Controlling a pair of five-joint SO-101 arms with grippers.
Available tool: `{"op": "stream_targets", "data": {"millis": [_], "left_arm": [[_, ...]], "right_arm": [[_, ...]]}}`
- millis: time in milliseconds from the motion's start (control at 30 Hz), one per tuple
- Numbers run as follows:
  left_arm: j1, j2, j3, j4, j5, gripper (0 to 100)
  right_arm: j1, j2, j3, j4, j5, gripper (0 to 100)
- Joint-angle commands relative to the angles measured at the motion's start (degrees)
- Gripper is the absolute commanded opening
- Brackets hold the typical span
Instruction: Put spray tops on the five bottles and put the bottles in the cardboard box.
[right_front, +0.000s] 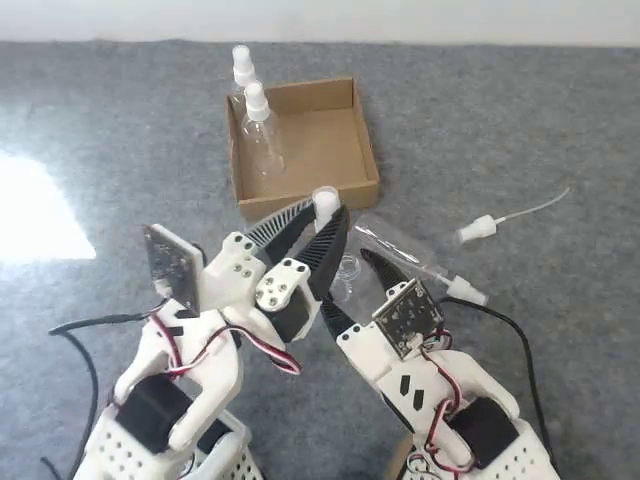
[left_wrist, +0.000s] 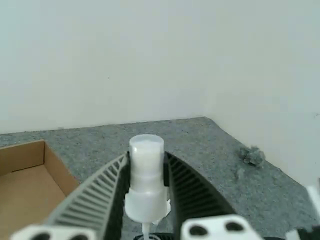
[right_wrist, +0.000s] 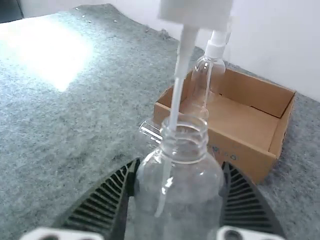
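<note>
- High view: the left claw (right_front: 322, 212) pinches a spray top (right_front: 325, 203) just in front of the cardboard box (right_front: 366, 150). The right claw (right_front: 345, 277) sits just below it, around a clear open bottle (right_front: 347, 268). One capped bottle (right_front: 262, 135) stands inside the box, and a second bottle (right_front: 242, 68) stands right behind it. A lying bottle (right_front: 405, 250) rests on the table beside the right arm, with a loose spray top (right_front: 478, 230) near it.
- Left wrist view: the ribbed fingers (left_wrist: 107, 190) press on both sides of the white top, which is held upright.
- Right wrist view: the right claw pinches the open bottle upright. The tube (right_wrist: 177, 80) dips into its neck, and the head above is not yet seated.
- Step in hand, by my judgement: fitting this top. The next move calls for lowering it straight onto the neck and fastening it tight while the right claw grips the bottle. After that the bottle goes into the box.
</note>
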Motion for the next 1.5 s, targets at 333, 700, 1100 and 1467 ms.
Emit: {"op": "stream_targets", "data": {"millis": [333, 700, 1100, 1467], "left_arm": [[5.01, -0.79, 3.47, -1.58, -0.62, 1], [5.27, -0.79, 9.01, -8.35, -0.53, 1], [5.27, -0.79, 9.27, -8.09, -0.53, 1], [6.77, -0.7, 9.36, -6.77, -2.55, 1]], "right_arm": [[4.35, -1.36, -6.59, 1.54, 4.22, 19.4], [4.26, -1.36, -6.59, 1.54, 8.09, 19.4], [4.97, -1.36, -6.59, 1.36, 7.91, 19.4], [8.57, -1.36, -8.44, 1.63, 7.65, 19.4]]}}
